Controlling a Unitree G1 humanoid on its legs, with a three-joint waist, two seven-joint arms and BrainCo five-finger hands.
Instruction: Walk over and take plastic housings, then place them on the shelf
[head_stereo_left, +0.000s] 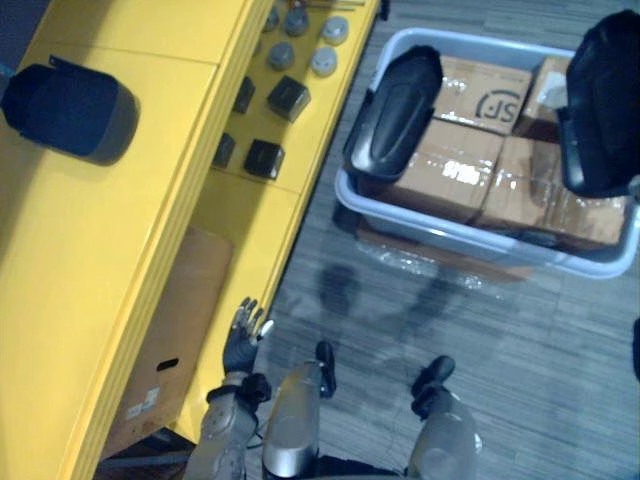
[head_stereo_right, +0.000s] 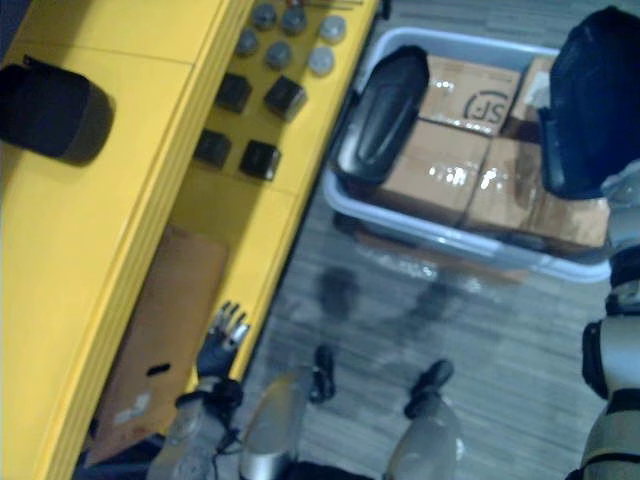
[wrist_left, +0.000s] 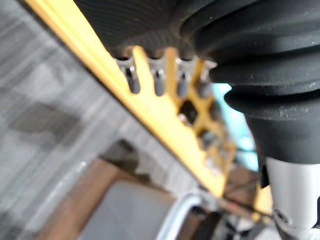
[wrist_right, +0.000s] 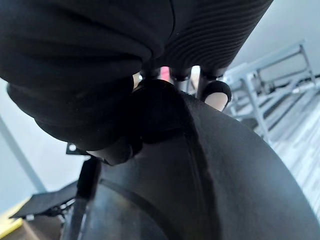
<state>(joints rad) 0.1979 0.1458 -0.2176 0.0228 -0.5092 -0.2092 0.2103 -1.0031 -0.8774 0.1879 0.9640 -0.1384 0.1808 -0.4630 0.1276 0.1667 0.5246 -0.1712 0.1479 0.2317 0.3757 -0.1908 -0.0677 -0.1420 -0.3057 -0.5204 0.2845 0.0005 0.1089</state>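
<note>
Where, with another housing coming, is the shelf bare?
Top board: bare from the housing towards the robot. Lower board: crowded with blocks and discs at its far end. Right hand grips the held housing; left hand open.

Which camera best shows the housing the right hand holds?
The right eye view: the housing shows almost whole. The left eye view cuts it at the edge; the right wrist view catches its dark surface, very close.

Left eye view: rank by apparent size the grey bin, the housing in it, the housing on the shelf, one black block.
1. Grey plastic bin.
2. Binned black plastic housing and shelf-top black plastic housing: alike, not ranked.
3. Small black square block.
</note>
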